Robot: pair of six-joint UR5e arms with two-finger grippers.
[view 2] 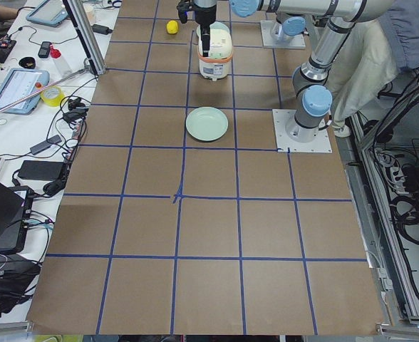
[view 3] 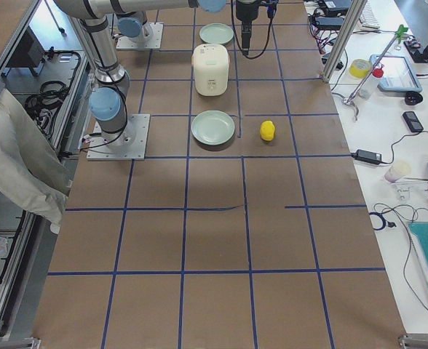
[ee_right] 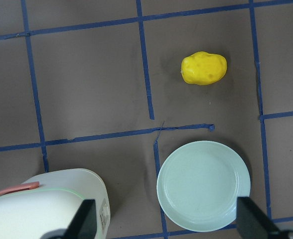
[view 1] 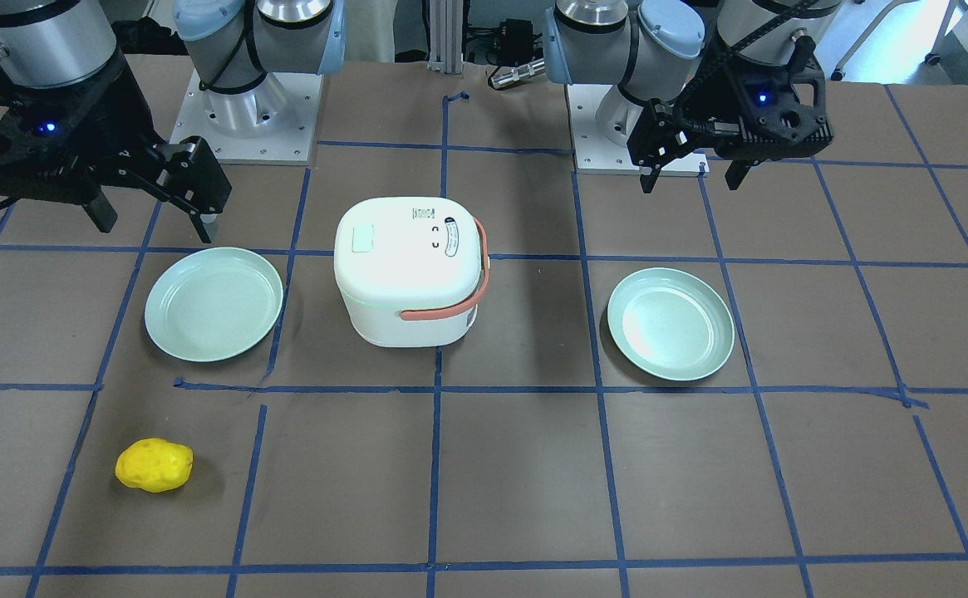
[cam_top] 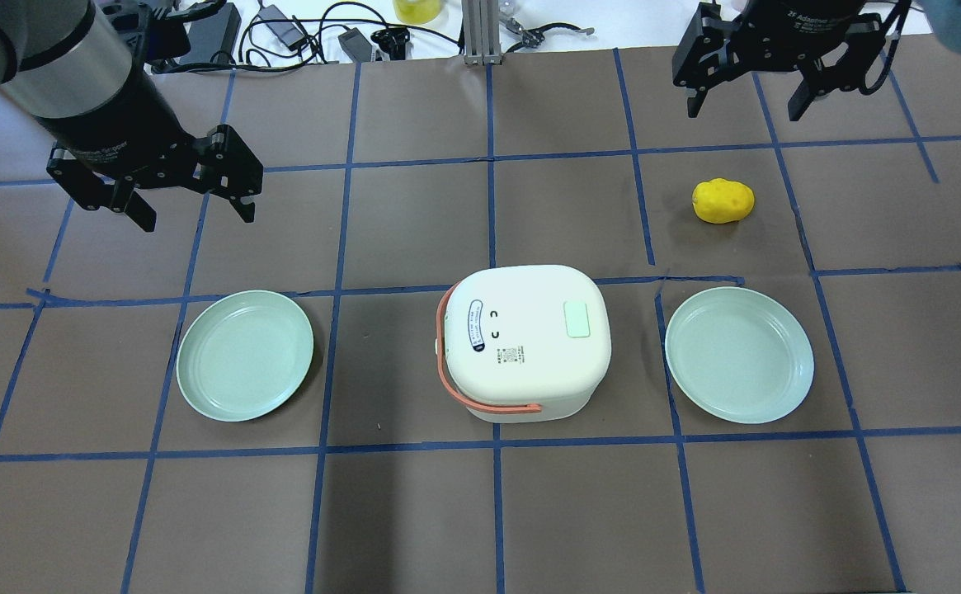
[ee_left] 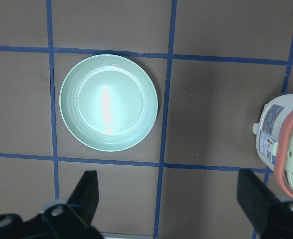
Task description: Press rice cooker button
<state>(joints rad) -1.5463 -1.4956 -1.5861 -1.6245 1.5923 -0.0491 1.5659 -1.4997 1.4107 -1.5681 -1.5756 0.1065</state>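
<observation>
left hand (cam_top: 196, 213): fingers spread, held above the bench (cam_top: 414, 511), clear of the left plate (cam_top: 245, 355). rice cooker (cam_top: 525, 342): upright at bench centre, between the two plates, lid shut, orange handle (cam_top: 444, 363) lying round its left side. pale green patch (cam_top: 577, 319) on the lid, possibly the button; too small to confirm. right plate (cam_top: 739, 355): near the cooker. yellow lump (cam_top: 723, 200): beyond that plate. right hand (cam_top: 746, 111): fingers spread, well apart from the cooker.

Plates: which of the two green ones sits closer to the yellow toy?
The plate on the right-arm side of the rice cooker: the yellow toy lies just beyond it. The other plate sits across the cooker, on the left-arm side.
</observation>
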